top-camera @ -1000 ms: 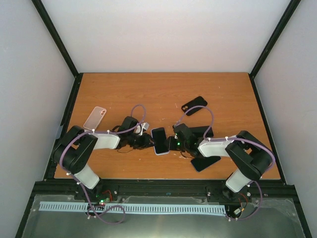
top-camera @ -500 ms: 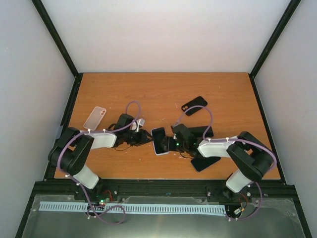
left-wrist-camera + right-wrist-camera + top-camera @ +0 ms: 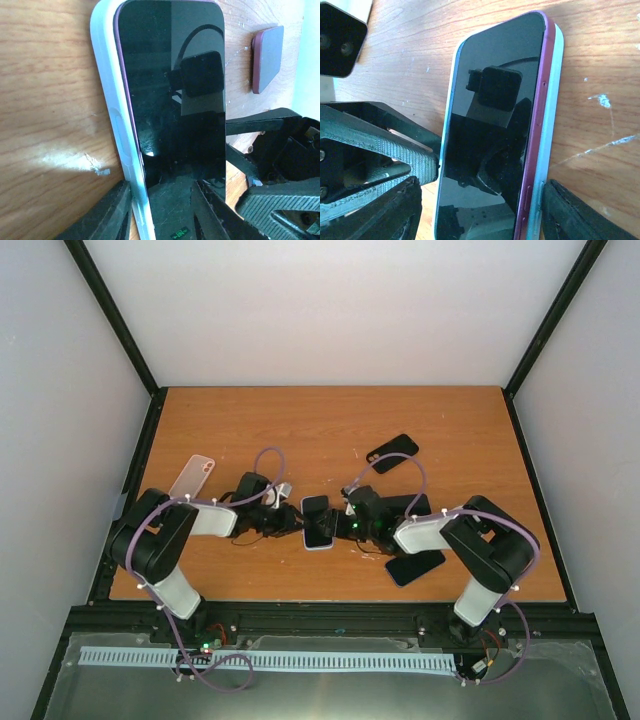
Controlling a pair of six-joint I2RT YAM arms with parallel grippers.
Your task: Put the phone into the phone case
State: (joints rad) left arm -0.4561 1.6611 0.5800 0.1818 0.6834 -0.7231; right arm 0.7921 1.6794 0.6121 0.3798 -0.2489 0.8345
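Observation:
The phone [image 3: 318, 523], with a black screen and purple rim, lies in a pale blue case at mid-table, between both grippers. In the right wrist view the phone [image 3: 492, 135] shows its purple side above the case wall [image 3: 555, 100], so that side sits raised. My right gripper [image 3: 482, 210] spans the width of the phone and case, with a finger against each long edge. My left gripper [image 3: 162, 215] comes from the left and straddles the case wall [image 3: 117, 130]. Its ribbed finger [image 3: 385, 145] touches the phone's left edge. The phone [image 3: 172, 90] fills the left wrist view.
A clear pink case [image 3: 192, 477] lies at the left. A black case [image 3: 392, 452] lies behind the right arm, with dark phones or cases [image 3: 415, 565] beside it. A maroon item [image 3: 267, 60] lies past the phone.
The phone in its case and both grippers have shifted slightly left and away from the arm bases. The left arm's elbow has swung out and back.

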